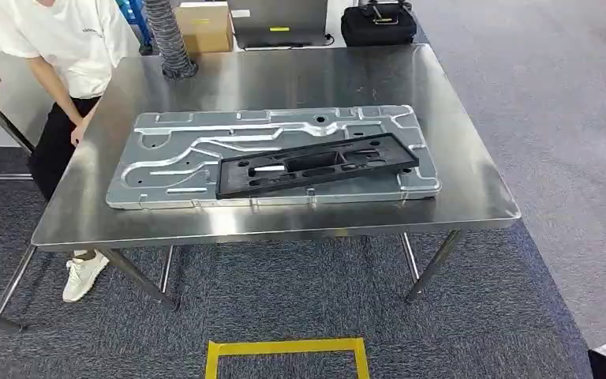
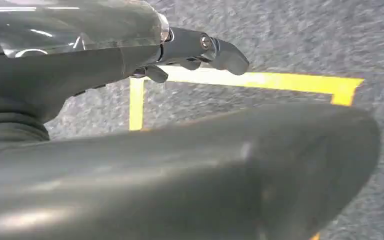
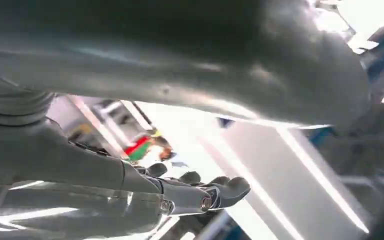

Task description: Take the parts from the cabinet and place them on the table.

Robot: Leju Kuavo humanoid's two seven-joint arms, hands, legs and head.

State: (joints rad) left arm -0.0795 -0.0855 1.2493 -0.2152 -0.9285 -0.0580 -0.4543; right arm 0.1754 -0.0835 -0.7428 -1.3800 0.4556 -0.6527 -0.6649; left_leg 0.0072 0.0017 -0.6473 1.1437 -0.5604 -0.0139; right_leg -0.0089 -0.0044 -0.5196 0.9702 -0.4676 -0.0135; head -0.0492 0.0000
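Head view: black part point(image 1: 316, 164) lies on metal panel point(image 1: 272, 156), apart from both hands' point(image 2: 130, 60) loose, empty fingers point(image 3: 200, 192).

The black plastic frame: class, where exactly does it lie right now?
In the head view, the black plastic frame lies flat on the silver metal panel, toward its right and front, on the steel table.

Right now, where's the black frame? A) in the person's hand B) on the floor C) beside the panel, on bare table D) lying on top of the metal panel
D: in the head view the black frame lies flat across the metal panel, which itself rests on the table; the person at the table's corner holds nothing.
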